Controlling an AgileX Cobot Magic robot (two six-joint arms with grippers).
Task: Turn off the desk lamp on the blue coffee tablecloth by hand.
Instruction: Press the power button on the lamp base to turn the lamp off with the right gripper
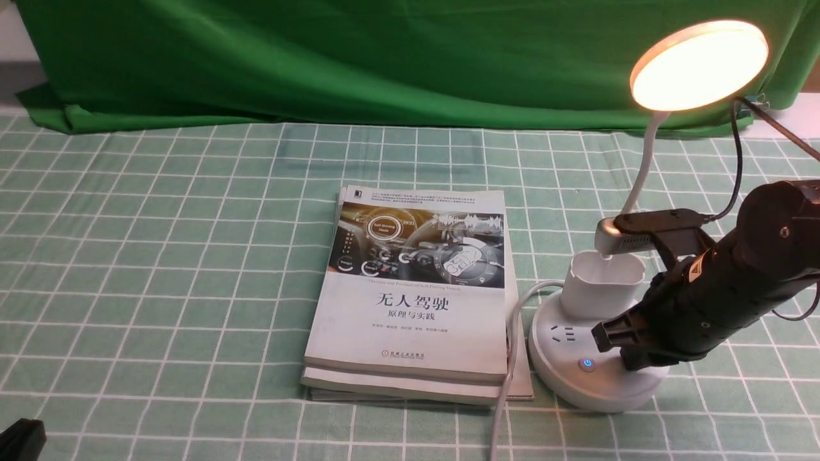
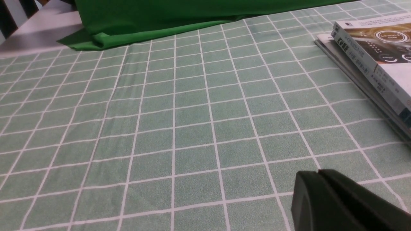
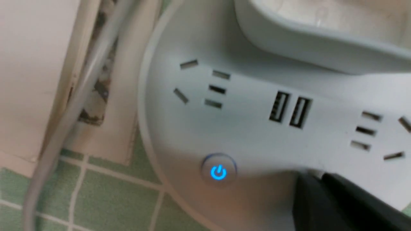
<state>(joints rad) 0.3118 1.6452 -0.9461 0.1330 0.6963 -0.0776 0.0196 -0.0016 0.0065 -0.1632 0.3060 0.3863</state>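
The desk lamp stands at the right on the blue coffee tablecloth (image 1: 160, 256). Its disc head (image 1: 698, 64) glows warm and bright. Its round base (image 1: 576, 390) carries sockets, a cup-shaped holder (image 1: 602, 285) and a blue-lit power button (image 1: 586, 363). My right gripper (image 1: 608, 336) is shut, and its tip is down at the base's top just right of that button. In the right wrist view the lit button (image 3: 219, 172) lies beside the shut tip (image 3: 313, 176), which hides what is under it. My left gripper (image 2: 318, 173) is shut and empty, low over the cloth at the front left (image 1: 19, 442).
A stack of books (image 1: 416, 288) lies just left of the lamp base and also shows in the left wrist view (image 2: 369, 57). A white cable (image 1: 506, 384) runs from the base toward the front edge. A plain dark green cloth (image 1: 384, 57) hangs along the back.
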